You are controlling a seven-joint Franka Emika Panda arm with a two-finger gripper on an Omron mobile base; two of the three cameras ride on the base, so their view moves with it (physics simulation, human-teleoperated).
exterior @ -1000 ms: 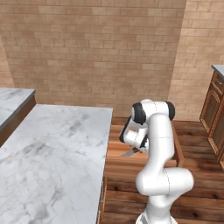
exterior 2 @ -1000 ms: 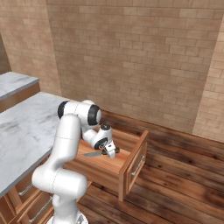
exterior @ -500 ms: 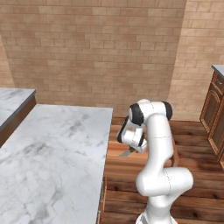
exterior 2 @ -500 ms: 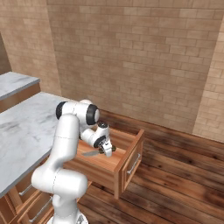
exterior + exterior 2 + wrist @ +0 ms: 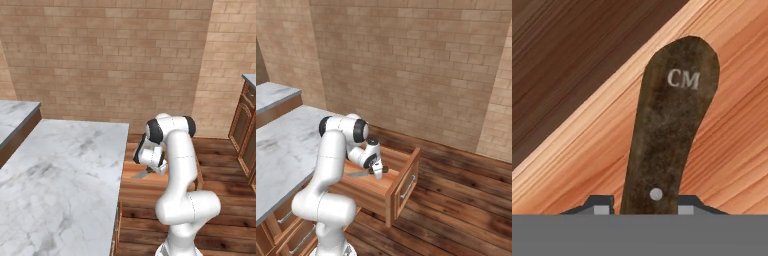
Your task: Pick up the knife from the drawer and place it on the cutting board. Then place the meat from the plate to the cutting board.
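So the gripper [image 5: 646, 202] is sitting down inside the open drawer [image 5: 390, 176], and its two dark fingertips [image 5: 602, 204] are pinching in tight on either side of the knife [image 5: 667, 130], right at the handle. In the hand view the dark brown handle is running up between the tips, with a little silver rivet near the bottom and "CM" lettering near the rounded end, so I'd call that a narrow grip on the knife. Light drawer wood is showing behind it.

From the right base view the silver blade [image 5: 357, 174] is poking out sideways from the gripper [image 5: 377, 172] toward the counter, low in the drawer. Whether it's resting on the bottom or lifted, I can't tell.

Left base view: blade tip [image 5: 139, 175] is peeking out under the hand, just beside the edge of the grey marble counter [image 5: 60, 175].
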